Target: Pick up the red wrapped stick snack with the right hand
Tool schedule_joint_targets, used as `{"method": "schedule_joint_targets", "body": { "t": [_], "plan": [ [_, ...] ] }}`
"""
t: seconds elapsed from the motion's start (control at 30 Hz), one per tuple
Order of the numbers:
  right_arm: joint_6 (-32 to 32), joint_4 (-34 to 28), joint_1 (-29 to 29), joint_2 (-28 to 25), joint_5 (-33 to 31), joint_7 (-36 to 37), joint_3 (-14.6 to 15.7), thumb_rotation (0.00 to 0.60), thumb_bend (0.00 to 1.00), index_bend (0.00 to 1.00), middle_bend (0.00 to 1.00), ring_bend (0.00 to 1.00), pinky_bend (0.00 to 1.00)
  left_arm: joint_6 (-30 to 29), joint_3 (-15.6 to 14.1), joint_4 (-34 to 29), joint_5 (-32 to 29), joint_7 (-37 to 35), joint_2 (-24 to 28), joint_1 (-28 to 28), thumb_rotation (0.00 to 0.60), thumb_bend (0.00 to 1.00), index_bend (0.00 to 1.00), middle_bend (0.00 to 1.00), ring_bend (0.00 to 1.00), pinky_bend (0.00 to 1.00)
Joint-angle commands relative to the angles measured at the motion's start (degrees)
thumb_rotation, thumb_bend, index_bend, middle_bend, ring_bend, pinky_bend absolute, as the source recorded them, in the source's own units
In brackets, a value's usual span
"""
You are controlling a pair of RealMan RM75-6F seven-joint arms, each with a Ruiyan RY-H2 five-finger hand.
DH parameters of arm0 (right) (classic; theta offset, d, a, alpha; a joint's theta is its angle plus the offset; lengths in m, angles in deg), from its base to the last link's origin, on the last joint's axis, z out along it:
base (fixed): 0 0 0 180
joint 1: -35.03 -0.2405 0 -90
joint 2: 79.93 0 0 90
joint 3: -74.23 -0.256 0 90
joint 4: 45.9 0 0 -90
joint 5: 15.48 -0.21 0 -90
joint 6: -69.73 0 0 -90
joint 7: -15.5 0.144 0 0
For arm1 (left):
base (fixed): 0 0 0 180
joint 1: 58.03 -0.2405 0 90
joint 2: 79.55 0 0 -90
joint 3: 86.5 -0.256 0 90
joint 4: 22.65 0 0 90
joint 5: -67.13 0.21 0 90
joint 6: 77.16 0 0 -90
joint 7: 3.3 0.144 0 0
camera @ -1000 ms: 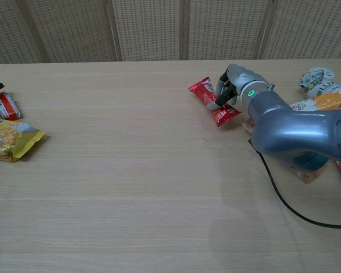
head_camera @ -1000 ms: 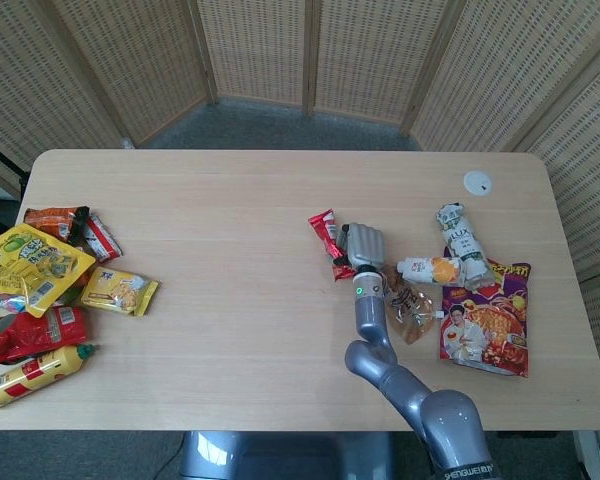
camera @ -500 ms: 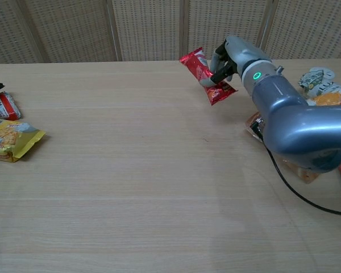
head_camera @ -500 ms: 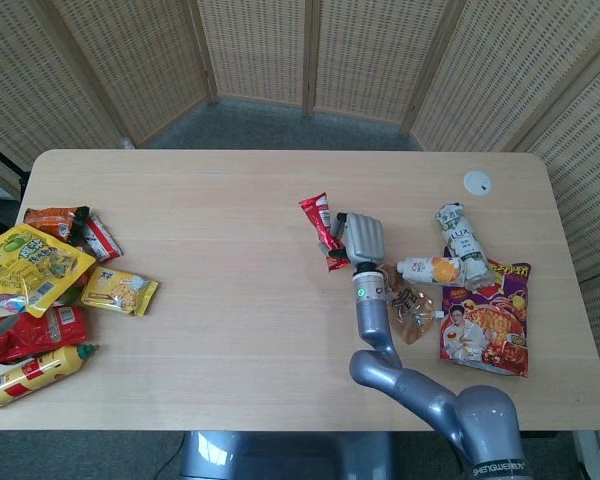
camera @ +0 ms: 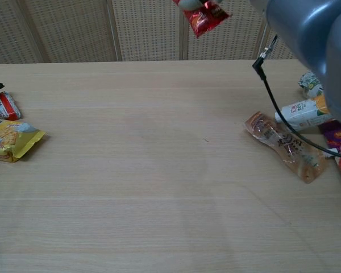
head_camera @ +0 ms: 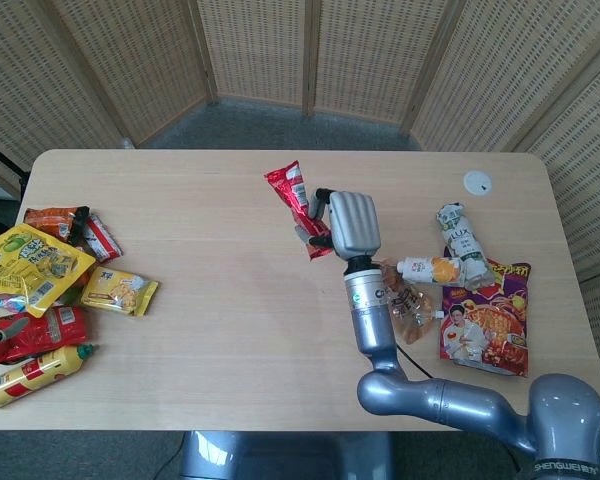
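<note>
My right hand [head_camera: 345, 222] grips the red wrapped stick snack [head_camera: 298, 208] near its lower end and holds it well above the table's middle. In the chest view only the snack's lower end [camera: 203, 15] shows at the top edge, and the hand itself is cut off above the frame. The grey right forearm [camera: 315, 40] fills the top right corner there. My left hand just shows at the left edge of the head view.
To the right lie a clear brown pouch [camera: 284, 145], a white-orange packet [head_camera: 432, 269], a rolled white-green packet [head_camera: 460, 238], a large printed bag [head_camera: 485, 320] and a white disc [head_camera: 477, 182]. Several snack packs, including a yellow bag [head_camera: 30, 262], crowd the table's left edge. A black cable [camera: 290, 131] hangs from the arm.
The right hand closed on the red stick snack where it lay and has risen steadily with it, moving up and slightly left, clear of the table.
</note>
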Motion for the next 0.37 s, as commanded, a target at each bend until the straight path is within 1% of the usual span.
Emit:
{"method": "schedule_joint_targets", "body": {
  "t": [0.03,0.2,0.37],
  "plan": [
    [-2.7,-4.7,-0.7,-3.3,-2.3,-4.1,-2.1,0.6,0.23,0.64,0.65,0.68,0.92,-0.1,0.0,-0.1,0.1,-0.1,0.1,0.0,0.6,0.04,0.1,0.0,0.0,0.0],
    [-3.6,-6.3,-1.8,-4.0,-3.4,-5.0,-2.1,0.6,0.23,0.64,0.65,0.68,0.92,-0.1,-0.1,-0.2,0.2,0.3,0.1,0.1,0.6,0.04,0.1,0.0,0.0,0.0],
    [-3.6,-5.4,-2.4,-4.0,-4.6,-4.3,-1.2,0.6,0.23,0.64,0.65,0.68,0.92,0.1,-0.1,-0.2,-0.1,0.9,-0.2,0.3,0.6,0.04,0.1,0.0,0.0,0.0]
  ]
}}
